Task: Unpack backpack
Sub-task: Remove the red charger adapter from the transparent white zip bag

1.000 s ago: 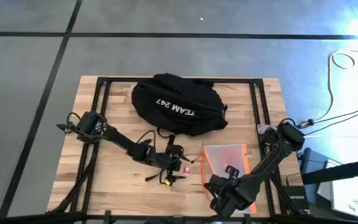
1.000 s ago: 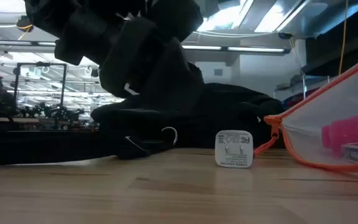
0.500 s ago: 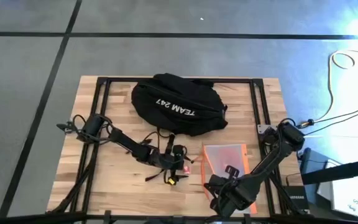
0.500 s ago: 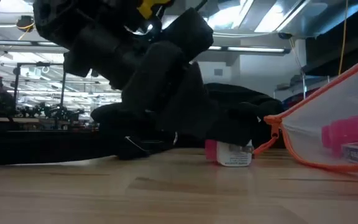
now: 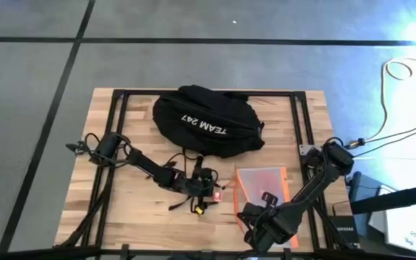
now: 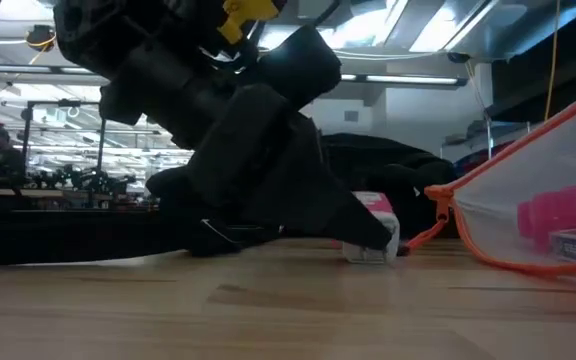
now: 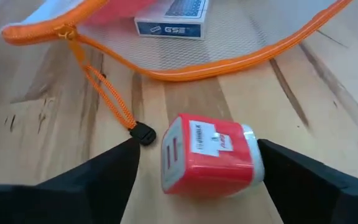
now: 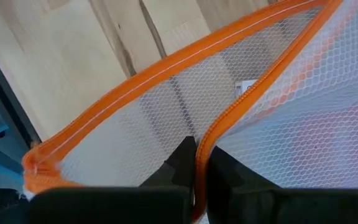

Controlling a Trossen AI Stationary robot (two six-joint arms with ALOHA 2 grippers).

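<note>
From above, the backpack (image 5: pixel 206 120) lies at the far middle of the worktop (image 5: pixel 143 209), and the left gripper (image 5: pixel 209 196) has slid a little nearer the orange mesh pouch (image 5: pixel 261 182) than a second ago. At table height the left gripper (image 6: pixel 373 238) now covers most of the small red-and-white charger block (image 6: pixel 376 226), which stood clear before. The left wrist view shows the charger block (image 7: pixel 209 154) between widely spread fingers (image 7: pixel 98 177), touching only the right-hand one, while the right wrist view shows the right gripper (image 8: pixel 196 163) pinched onto the pouch's orange zipper edge (image 8: pixel 229 122).
</note>
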